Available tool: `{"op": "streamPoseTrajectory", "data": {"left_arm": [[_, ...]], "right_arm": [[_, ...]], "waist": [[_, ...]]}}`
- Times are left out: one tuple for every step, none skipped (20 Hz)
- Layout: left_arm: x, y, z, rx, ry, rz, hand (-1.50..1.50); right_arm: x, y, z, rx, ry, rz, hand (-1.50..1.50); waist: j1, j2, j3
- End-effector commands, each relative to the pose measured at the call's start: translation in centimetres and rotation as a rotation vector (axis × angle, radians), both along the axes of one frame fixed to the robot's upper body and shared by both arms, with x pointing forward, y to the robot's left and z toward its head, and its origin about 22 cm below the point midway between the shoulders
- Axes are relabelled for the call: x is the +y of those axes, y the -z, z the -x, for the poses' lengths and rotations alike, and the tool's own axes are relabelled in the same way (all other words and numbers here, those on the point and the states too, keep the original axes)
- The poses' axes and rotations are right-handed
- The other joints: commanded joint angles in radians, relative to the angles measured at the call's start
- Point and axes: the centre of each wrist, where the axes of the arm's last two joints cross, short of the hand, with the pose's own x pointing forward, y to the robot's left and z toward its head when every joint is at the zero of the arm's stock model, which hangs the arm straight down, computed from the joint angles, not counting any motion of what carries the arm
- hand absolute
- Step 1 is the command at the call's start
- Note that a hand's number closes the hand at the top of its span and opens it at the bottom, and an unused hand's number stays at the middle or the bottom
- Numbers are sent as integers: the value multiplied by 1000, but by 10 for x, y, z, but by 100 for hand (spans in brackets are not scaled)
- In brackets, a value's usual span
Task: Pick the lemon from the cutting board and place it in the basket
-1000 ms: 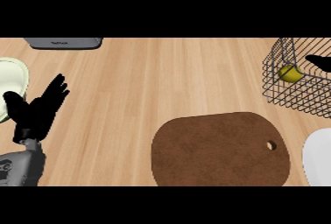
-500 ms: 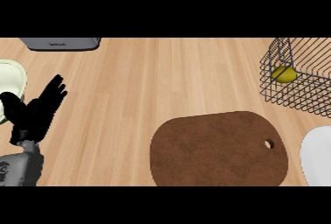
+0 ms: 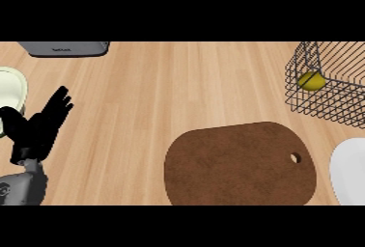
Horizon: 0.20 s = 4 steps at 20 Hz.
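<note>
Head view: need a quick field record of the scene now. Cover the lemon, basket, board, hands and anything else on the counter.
lemon: yellow, inside the basket, near its left wall
basket: black wire, upper right, partly cut off by the view's edge
cutting board: brown, rounded, hole near its right edge; lemon not on it
left robot hand: open, fingers up, resting at the left edge, holding nothing
right robot hand: not in view
white plate: right edge, beside the board
pale plate: left edge
grey appliance: top left

Pale wooden counter, grain running lengthwise, evenly lit. Beyond the left hand sits a grey box, perhaps an appliance.
</note>
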Motion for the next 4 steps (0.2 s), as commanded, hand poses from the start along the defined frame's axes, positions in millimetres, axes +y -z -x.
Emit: {"op": "streamPoseTrajectory", "data": {"left_arm": [[5,-6,-3,-24,-3,-10,0],[-16,-5,-10,-8,1,8,0],[-10,-8,-9,-23,22,-7,0],[0,-14,-8,-12,17,8,0]], "right_arm": [[-41,0,41,39,-94,-4,-150],[-52,8,61,33,-83,-22,-150],[-63,13,66,60,-70,-10,-150],[-68,7,73,56,-86,11,-150]], "waist": [[5,3,0],[-3,2,1],[7,5,1],[10,4,1]]}}
